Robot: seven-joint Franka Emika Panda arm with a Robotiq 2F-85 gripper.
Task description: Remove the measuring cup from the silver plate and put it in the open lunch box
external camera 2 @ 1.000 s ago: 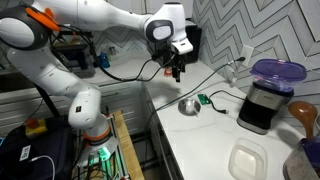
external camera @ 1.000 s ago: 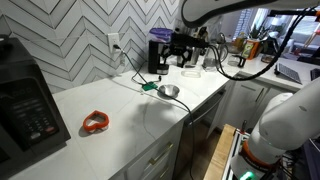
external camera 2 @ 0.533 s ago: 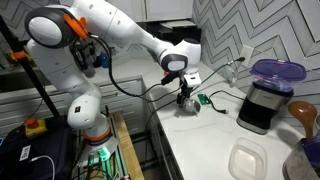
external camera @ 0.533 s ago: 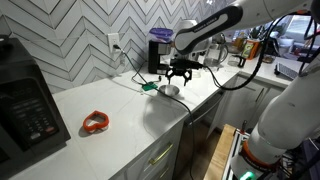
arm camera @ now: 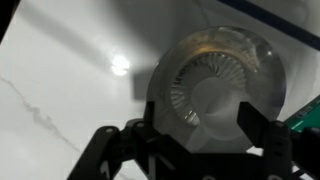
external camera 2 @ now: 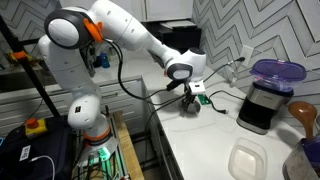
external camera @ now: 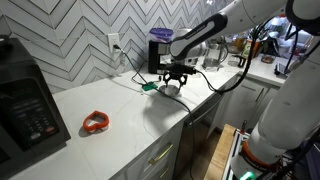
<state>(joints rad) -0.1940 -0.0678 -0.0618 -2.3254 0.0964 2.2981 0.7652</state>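
arm pose: reaches out low over the tabletop (external camera: 120, 105), forearm sloping down to the wrist, gripper (external camera: 172, 80) pointing downward in both exterior views (external camera 2: 190, 97).

fingers (arm camera: 150, 140): spread apart, nothing pinched. in the wrist view one finger is at the rim of the silver plate (arm camera: 215, 85), the other inside its outline; whether the tips touch the tabletop i cannot tell.

silver plate: directly under and between the fingers (external camera 2: 190, 107). a round ribbed shape lies in its middle; whether that is the measuring cup i cannot tell.

small green item (external camera 2: 203, 100): just beside the fingers, on the wall side of the plate, also at the wrist view edge (arm camera: 305, 118).

open lunch box (external camera 2: 248, 160): well apart from the fingers, lying flat on the tabletop.

orange-red ring (external camera: 95, 123): well apart from the fingers, on the opposite side.
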